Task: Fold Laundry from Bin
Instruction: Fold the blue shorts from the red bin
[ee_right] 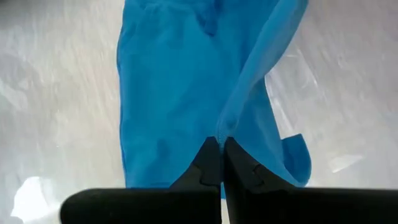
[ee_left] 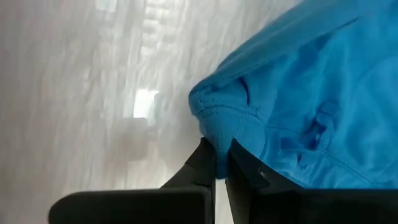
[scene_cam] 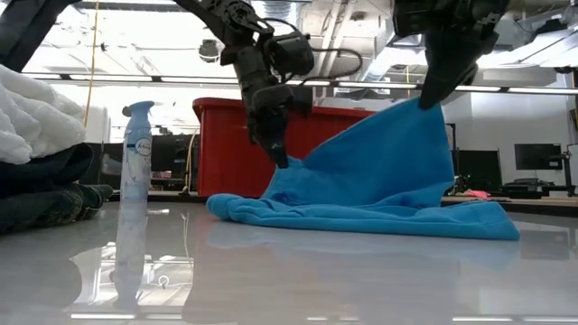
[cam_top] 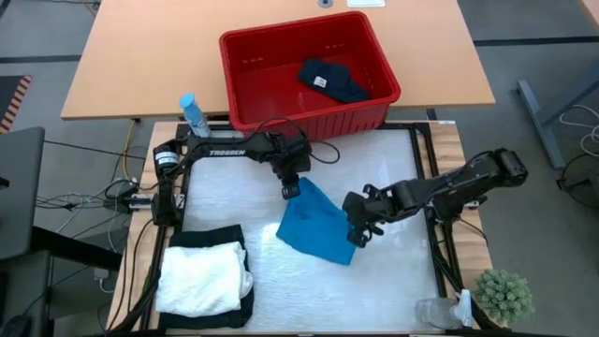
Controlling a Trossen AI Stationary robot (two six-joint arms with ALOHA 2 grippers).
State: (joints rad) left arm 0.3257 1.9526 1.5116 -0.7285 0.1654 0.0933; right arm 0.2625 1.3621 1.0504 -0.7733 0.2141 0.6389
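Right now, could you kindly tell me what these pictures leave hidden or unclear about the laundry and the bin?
- Bin contents: low view shows only its wall; the blue cloth and left pincer cover part.
- Dark garment in the bin: bunched, type unclear, high view.
- Black garments: mostly under the white one, high view; cut by the edge, low view.
- Blue cloth's underside: hidden in all views.
- Right pincer: its bite is hidden by its own fingers.

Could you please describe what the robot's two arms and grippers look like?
Both arms are dark, jointed and angular. The left arm bears white TROSSEN lettering and loose black cables near its wrist. The left gripper and right gripper each have two flat, tapered black fingers.
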